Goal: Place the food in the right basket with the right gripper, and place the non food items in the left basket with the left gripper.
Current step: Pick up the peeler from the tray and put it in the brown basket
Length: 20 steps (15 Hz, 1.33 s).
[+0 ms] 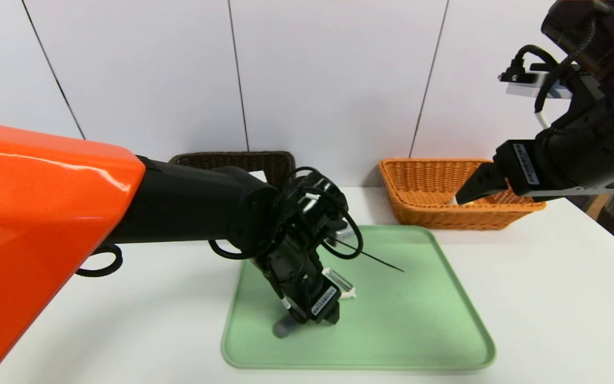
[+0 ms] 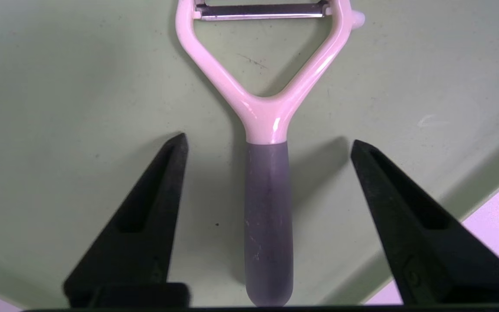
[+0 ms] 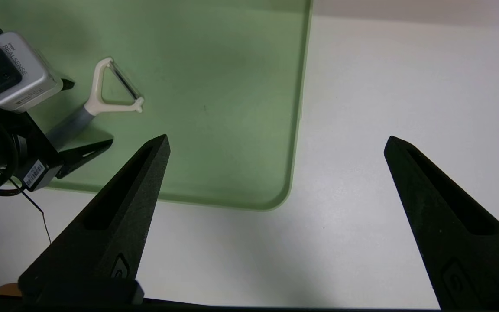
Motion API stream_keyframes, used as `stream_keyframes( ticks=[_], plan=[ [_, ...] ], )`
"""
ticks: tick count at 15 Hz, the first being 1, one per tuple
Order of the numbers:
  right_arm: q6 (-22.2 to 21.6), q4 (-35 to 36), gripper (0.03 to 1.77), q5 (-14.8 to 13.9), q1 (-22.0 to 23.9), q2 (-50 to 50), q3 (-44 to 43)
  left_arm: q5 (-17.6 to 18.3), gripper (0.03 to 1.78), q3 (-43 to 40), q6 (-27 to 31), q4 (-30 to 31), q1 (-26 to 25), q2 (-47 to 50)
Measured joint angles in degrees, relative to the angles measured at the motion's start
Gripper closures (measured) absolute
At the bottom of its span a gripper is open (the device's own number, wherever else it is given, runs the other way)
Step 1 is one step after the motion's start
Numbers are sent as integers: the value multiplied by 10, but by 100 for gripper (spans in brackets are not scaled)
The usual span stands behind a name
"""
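Peeler [image 2: 269, 195] between the left gripper's [image 2: 268, 149] two fingers [image 2: 158, 199], not touching; fingers wide apart. Right gripper [image 3: 277, 141] near orange basket [image 1: 461, 210].

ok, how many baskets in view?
2. A dark brown wicker basket, beyond the tray, partly behind the left arm; an orange-tan one to its right, near the right pincer. Others could be hidden behind the arms.
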State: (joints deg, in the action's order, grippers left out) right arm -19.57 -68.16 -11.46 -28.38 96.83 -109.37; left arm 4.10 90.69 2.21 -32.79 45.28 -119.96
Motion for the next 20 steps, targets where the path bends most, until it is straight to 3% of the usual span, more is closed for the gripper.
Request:
stream_keyframes(
  ticks=[5, 6, 20],
  plan=[
    [0, 0, 9, 0, 0, 0, 0, 0, 118, 0, -1, 0, 0, 0],
    [0, 0, 9, 0, 0, 0, 0, 0, 160, 0, 0, 0, 0, 0],
    [-3, 0, 9, 0, 0, -4, 4, 1, 160, 45, -15, -17, 1, 45]
  ],
)
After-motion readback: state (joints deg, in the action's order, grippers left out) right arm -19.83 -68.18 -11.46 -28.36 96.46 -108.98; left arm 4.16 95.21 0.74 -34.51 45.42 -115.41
